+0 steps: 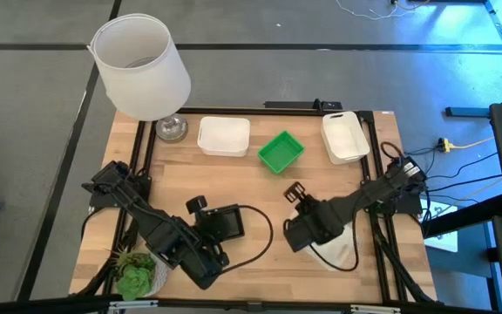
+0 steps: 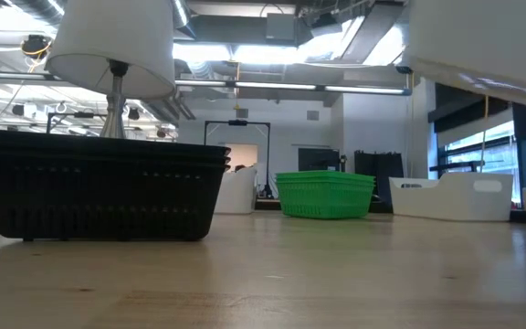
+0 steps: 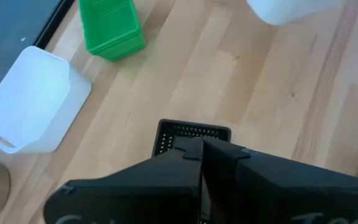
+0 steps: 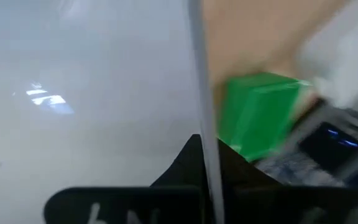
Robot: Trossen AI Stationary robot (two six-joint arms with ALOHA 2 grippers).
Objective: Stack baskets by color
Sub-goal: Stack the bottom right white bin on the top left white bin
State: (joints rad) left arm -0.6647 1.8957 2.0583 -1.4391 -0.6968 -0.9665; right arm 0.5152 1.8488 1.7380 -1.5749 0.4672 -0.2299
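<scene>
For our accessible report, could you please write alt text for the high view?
Seen from above, the right claw is shut on a white basket at the table's near edge, while the left claw is shut above a black basket. Two more white baskets and a green basket line the far side, by a lamp; a potted plant sits near-left.

Table [image 1: 260,196]: pale wood, visible grain, smooth satin finish, dark metal frame at the edges. Green basket [image 1: 281,152]: bright plastic, slotted ribbed walls, slight sheen. Black baskets [image 2: 103,194]: matt plastic, fine perforated mesh sides, stacked rims. White baskets [image 1: 224,136]: smooth solid plastic, soft gloss. Lampshade [image 1: 139,66]: white, matt, looks like cloth or paper; lamp base [image 1: 171,129] shiny metal. Right end effector [image 4: 194,155]: matt black plastic, gripping a thin smooth white basket wall.
</scene>
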